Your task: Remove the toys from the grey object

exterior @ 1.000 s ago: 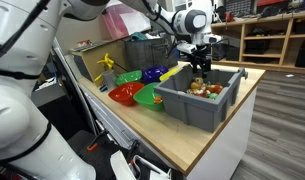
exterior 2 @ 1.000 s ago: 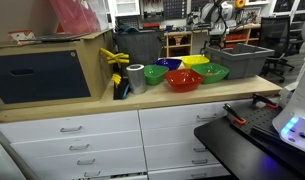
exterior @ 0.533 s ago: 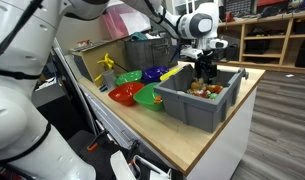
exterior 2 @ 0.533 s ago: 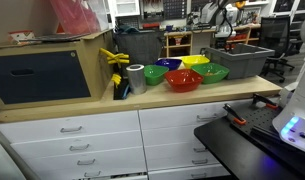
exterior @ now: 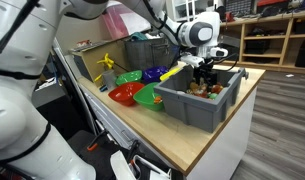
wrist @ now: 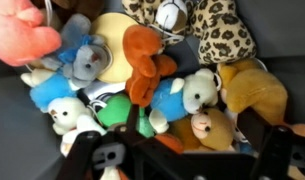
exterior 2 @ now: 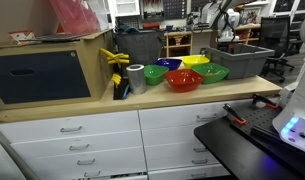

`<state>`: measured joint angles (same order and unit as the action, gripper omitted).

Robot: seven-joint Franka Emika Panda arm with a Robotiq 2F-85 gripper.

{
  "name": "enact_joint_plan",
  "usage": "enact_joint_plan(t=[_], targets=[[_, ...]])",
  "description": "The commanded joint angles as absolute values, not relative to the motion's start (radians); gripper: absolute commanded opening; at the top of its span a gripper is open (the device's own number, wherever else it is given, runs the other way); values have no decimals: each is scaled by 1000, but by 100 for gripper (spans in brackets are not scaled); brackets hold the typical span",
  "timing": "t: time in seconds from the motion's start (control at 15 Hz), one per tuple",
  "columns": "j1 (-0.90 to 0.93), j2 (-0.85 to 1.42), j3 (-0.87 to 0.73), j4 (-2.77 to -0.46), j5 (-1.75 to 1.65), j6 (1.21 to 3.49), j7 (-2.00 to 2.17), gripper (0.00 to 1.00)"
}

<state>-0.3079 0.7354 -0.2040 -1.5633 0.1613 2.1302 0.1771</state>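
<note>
Heaped in the grey bin (exterior: 192, 108): plush toys (wrist: 142, 90) — likely soft, light, squashy. Inside the bin, tool (exterior: 202, 72) wide open, empty. Best pinched across the orange toy (wrist: 144, 62) — topmost.

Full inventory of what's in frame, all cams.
grey bin: 1, grey, counter end
toys: pile, uncounted; pink, blue, orange, yellow, white, leopard-print plush; inside bin
bowls: 5, on counter beside bin: red bowl, 2 green bowls, blue bowl, yellow bowl
dark crate: 1, dark grey, behind bowls
silver cylinder: 1, beside red bowl
yellow-black item: type unclear, beside cardboard box
cardboard box: 1, tan, dark front
counter: 1, wood
drawers: white, under counter
gripper: 1, black, open, empty, over toys
</note>
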Motion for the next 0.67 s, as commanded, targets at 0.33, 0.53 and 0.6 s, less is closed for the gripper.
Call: enact_joint_plan(t=[0.33, 0.53, 0.6], targets=[[-283, 631, -191, -1649, 127, 2135, 93, 31], [-273, 600, -185, -1652, 116, 2125, 90, 9], [-269, 589, -184, -1658, 115, 2123, 86, 3]])
